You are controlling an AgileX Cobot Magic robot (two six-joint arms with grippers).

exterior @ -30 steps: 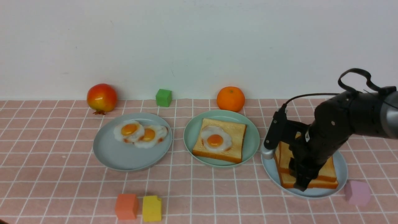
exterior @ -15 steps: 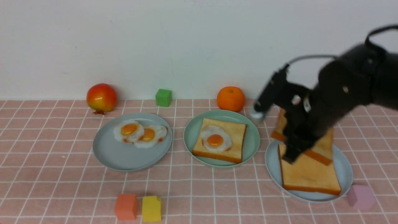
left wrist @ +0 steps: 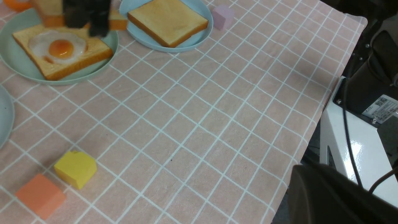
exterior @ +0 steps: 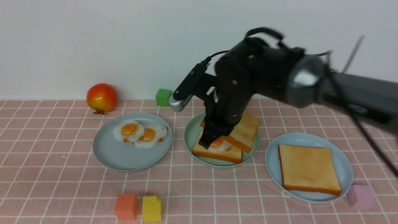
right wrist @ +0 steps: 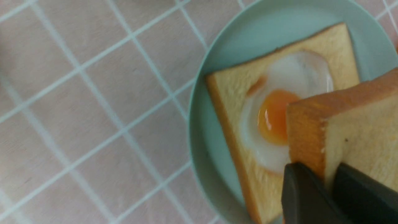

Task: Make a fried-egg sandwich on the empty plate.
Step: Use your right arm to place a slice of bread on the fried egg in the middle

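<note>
Toast slice [right wrist: 357, 124] in right gripper [right wrist: 329, 186]

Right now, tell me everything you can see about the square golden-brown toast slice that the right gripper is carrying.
The carried toast slice is a thick square of golden-brown bread with an orange crust and a paler, porous face. The right gripper pinches it at one edge between black fingers, so it hangs tilted above the mint-green plate. It partly overlaps the white fried egg lying on the lower toast slice. Whether it already touches the egg cannot be told.
</note>
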